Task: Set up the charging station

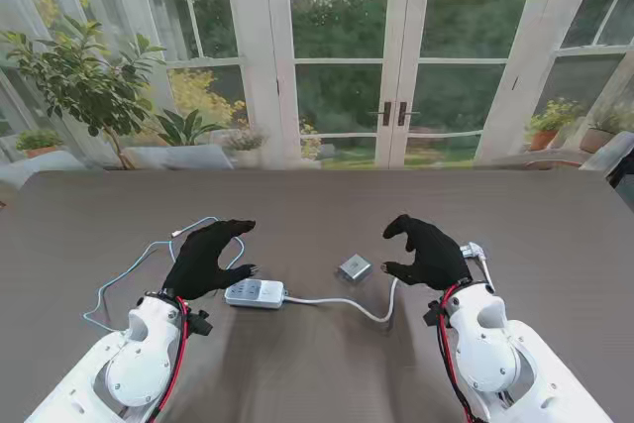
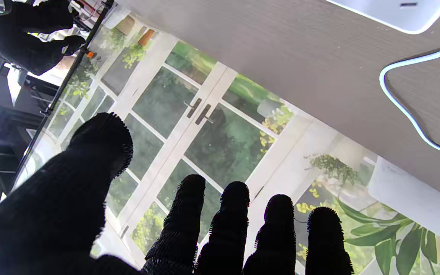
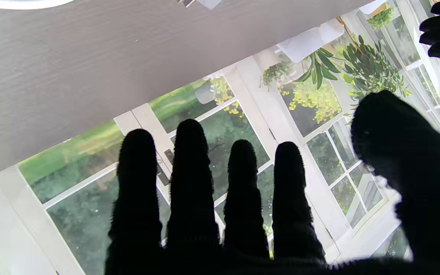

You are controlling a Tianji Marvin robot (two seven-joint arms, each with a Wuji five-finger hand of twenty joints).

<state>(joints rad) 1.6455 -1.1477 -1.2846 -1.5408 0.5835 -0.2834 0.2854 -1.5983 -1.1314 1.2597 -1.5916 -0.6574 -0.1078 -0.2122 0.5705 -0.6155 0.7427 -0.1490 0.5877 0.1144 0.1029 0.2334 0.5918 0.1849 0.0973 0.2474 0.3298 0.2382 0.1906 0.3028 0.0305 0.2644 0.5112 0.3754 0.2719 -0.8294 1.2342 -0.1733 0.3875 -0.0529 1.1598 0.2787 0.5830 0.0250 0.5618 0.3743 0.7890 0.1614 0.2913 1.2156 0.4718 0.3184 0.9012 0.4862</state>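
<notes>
Left robot hand (image 1: 208, 257): fingers spread and lightly curled, holding nothing; hovers over the worktop (image 1: 317, 200), thumb tip close to the power strip.
Right robot hand (image 1: 426, 253): only partly open, thumb and fingers apart, nothing in it.
Power strip (image 1: 255, 292): white, flat on the worktop, just beside the left robot hand's thumb, on the side toward the right robot hand. One corner shows in the left wrist view.
Strip cord (image 1: 357, 306): white; runs from the strip toward the right robot hand and passes under it. Whether its end sits beneath the palm cannot be told.
Charger block (image 1: 355, 266): small grey cube between the two robot hands, nearer the right one, touching neither.
Thin cable (image 1: 129, 274): pale, looped on the outer side of the left robot hand; one end lies on that side, away from its fingertips.
Connector (image 1: 477, 253): small pale piece at the outer edge of the right robot hand; too small to identify.
Step in hand (judgement): nothing plugged in yet; likely first grasp of charger block or strip.
How to do it well: pin the strip with the left robot hand so it cannot slide. Take the block by its sides with the right, prongs facing the sockets, then press straight down. Keep the cord clear of the fingers.
</notes>
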